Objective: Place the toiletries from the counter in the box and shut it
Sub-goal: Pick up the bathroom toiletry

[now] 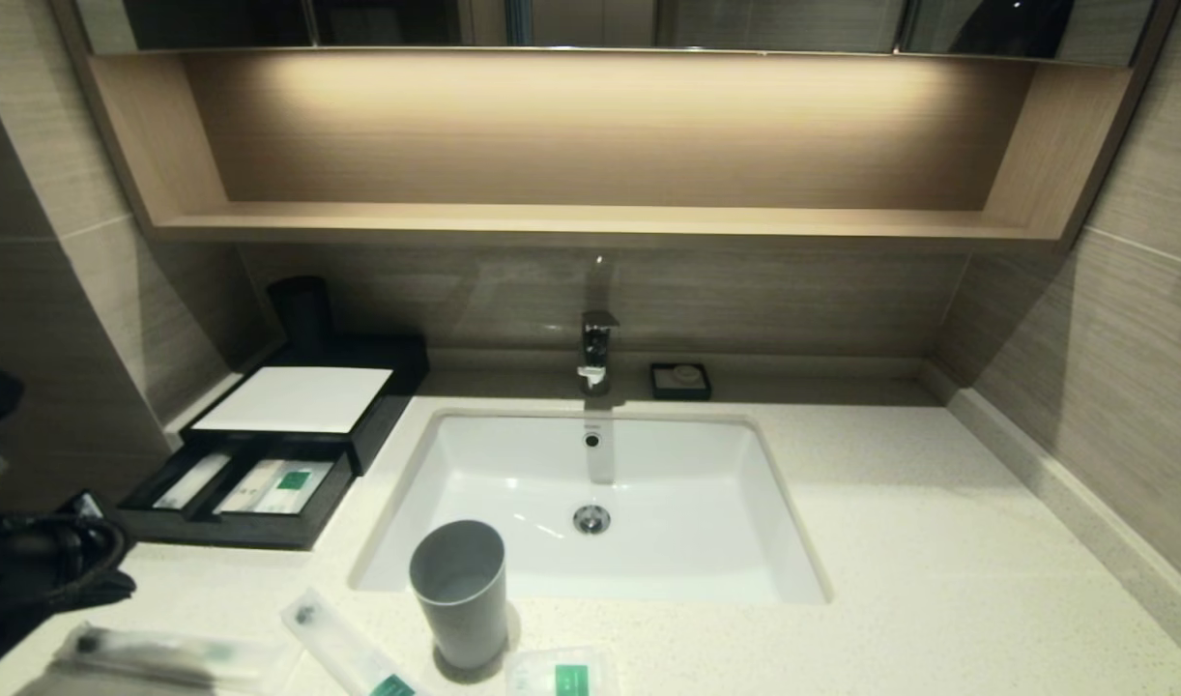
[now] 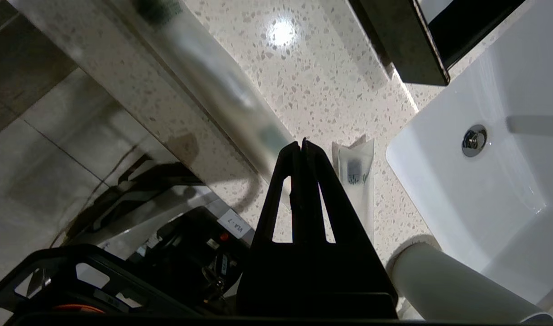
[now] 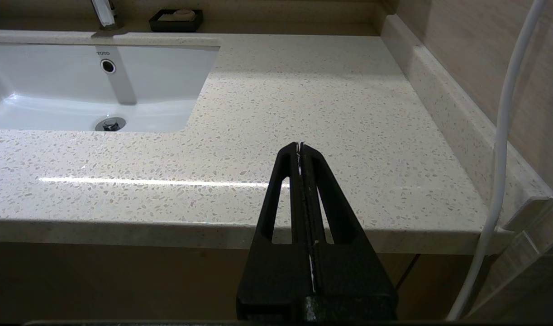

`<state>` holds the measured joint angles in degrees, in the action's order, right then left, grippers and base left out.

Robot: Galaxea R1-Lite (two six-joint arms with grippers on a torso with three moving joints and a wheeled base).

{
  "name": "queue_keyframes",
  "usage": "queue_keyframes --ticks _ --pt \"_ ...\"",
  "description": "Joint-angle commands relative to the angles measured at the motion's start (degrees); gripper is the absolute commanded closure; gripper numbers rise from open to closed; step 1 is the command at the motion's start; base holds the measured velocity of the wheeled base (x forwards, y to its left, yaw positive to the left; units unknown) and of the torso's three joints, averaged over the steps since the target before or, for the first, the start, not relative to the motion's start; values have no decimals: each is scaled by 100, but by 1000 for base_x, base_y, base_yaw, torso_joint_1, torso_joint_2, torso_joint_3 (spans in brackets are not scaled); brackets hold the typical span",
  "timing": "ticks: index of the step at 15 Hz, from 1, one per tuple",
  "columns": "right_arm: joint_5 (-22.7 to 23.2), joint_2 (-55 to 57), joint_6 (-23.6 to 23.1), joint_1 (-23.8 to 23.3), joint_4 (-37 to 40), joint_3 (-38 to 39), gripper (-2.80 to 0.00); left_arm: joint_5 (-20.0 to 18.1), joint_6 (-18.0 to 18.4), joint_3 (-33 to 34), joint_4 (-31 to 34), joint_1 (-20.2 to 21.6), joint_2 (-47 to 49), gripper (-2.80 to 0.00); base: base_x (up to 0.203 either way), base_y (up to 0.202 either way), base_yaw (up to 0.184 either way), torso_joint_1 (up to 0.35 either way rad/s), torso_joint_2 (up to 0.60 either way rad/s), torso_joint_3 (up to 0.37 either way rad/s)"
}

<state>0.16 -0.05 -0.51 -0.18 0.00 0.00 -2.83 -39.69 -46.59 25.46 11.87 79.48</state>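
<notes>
The black box [image 1: 296,398] stands at the back left of the counter [image 1: 938,580], its drawer [image 1: 243,529] pulled out with several packets [image 1: 272,486] inside. My left gripper [image 2: 301,144] is shut and empty, above a long packet [image 2: 222,90] lying at the counter's front left edge; this packet also shows in the head view [image 1: 165,657]. A second long packet [image 1: 344,650] lies on the counter beside it. A small squarish packet [image 1: 561,674] lies at the front edge. My right gripper [image 3: 300,145] is shut and empty, off the counter's front right edge.
A grey cup [image 1: 460,590] stands between the second long packet and the small packet, in front of the white sink [image 1: 513,565]. A faucet [image 1: 597,350] and a small black soap dish [image 1: 680,381] are at the back. A dark cup [image 1: 302,309] stands behind the box.
</notes>
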Motion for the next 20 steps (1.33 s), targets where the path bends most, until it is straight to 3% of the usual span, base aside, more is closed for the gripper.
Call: queue_keyframes --ticks 1,5,11,20 --pt "1 5 -2 1 0 9 0 1 -440 -3 298 -308 -4 0 0 0 0 0 0 0" --pt "1 5 -2 1 0 9 0 9 -1004 59 582 -738 -200 0 0 0 0 0 0 0" --pt "1 5 -2 1 0 9 0 60 -1032 214 594 -713 -159 0 0 0 0 0 0 0" --pt "1 5 -2 1 0 9 0 21 -1006 63 1241 -713 -47 0 0 0 0 0 0 0"
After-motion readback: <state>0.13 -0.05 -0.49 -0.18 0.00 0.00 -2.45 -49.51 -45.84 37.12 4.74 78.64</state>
